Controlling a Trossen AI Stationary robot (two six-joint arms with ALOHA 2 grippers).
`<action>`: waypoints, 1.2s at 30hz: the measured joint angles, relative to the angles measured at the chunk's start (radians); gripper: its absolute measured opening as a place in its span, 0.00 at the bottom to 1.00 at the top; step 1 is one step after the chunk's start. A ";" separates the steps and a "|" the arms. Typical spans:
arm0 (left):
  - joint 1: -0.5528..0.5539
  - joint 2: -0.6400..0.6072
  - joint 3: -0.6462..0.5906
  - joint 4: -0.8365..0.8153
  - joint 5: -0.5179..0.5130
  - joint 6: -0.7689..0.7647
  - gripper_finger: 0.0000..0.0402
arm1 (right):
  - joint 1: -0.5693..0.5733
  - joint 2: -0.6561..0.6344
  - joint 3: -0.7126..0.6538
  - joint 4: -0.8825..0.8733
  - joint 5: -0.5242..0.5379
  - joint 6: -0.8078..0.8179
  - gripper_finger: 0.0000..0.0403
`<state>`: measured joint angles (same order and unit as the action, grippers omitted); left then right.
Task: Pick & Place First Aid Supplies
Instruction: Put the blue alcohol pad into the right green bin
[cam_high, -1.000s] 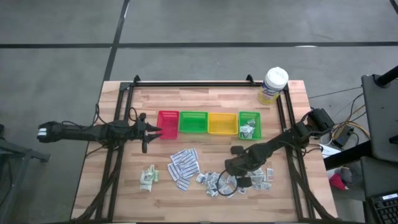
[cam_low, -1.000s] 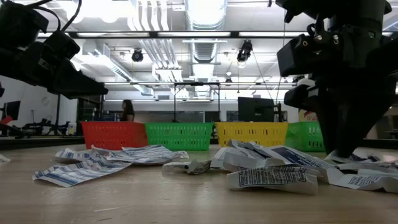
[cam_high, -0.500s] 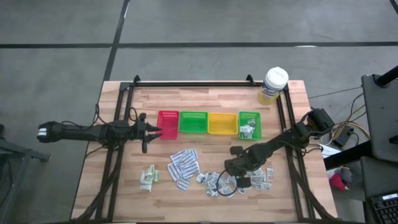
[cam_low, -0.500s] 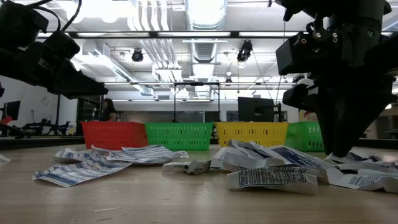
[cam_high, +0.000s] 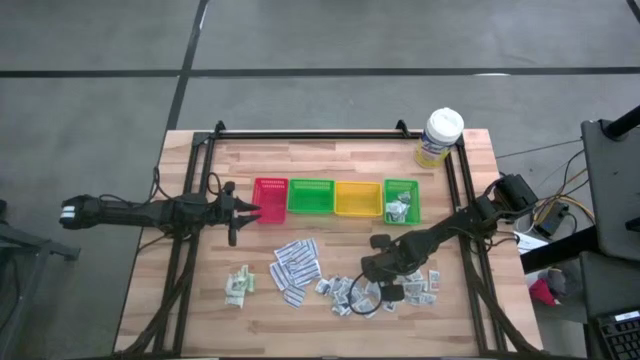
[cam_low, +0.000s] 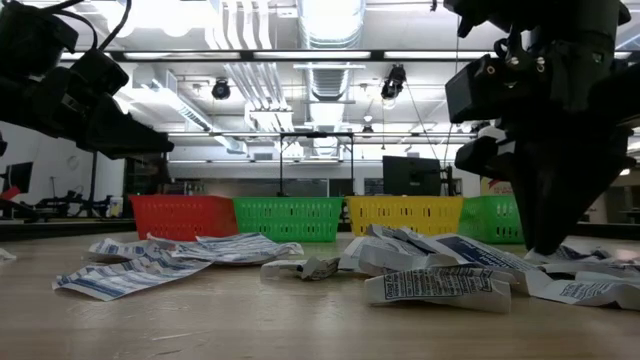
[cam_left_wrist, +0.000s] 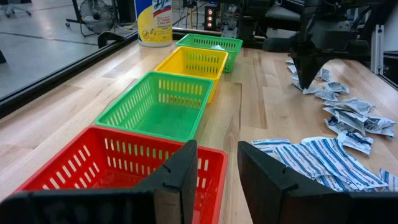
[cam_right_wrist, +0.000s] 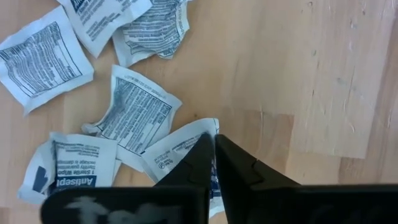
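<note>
**Right gripper pinching a packet in the lower-right scatter**

Pressing down at lower centre-right of the high view: the right gripper (cam_high: 375, 272), fingers (cam_right_wrist: 198, 163) closed together on the edge of one small white printed packet (cam_right_wrist: 177, 147) lying on the wooden table (cam_high: 330, 155). Lying around it in the right wrist view: five more printed packets, flat on the wood, some overlapping.

Hovering at centre left of the high view, just beside the red tray (cam_high: 270, 199): the left gripper (cam_high: 236, 213), fingers (cam_left_wrist: 179, 180) standing apart and holding nothing.

Sitting in one row across the middle of the high view: four trays, namely one red, two green (cam_high: 310, 196) (cam_high: 402, 200) and one yellow (cam_high: 357, 198). Resting inside the rightmost green tray: a few packets, number unclear.

Lying below the trays in three groups: pale green sachets (cam_high: 238, 286) at lower left, striped long strips (cam_high: 295, 266) at lower centre, small squares (cam_high: 345, 293) right of them; exact counts not readable.

Standing at upper right: one white-lidded tub (cam_high: 439, 137).
</note>
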<state>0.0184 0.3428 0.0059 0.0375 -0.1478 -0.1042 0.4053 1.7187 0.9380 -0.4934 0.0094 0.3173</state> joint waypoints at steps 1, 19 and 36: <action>0.000 0.000 0.000 0.000 0.000 0.000 0.28 | 0.000 0.000 -0.001 0.001 0.008 0.000 0.03; 0.000 0.000 0.000 0.000 0.000 0.000 0.28 | 0.000 -0.006 0.023 -0.004 0.047 -0.030 0.02; 0.000 0.000 0.000 0.000 0.000 0.000 0.28 | -0.006 -0.009 0.068 -0.127 0.103 -0.029 0.02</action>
<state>0.0183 0.3431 0.0059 0.0374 -0.1478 -0.1042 0.3991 1.7097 1.0060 -0.6208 0.1127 0.2883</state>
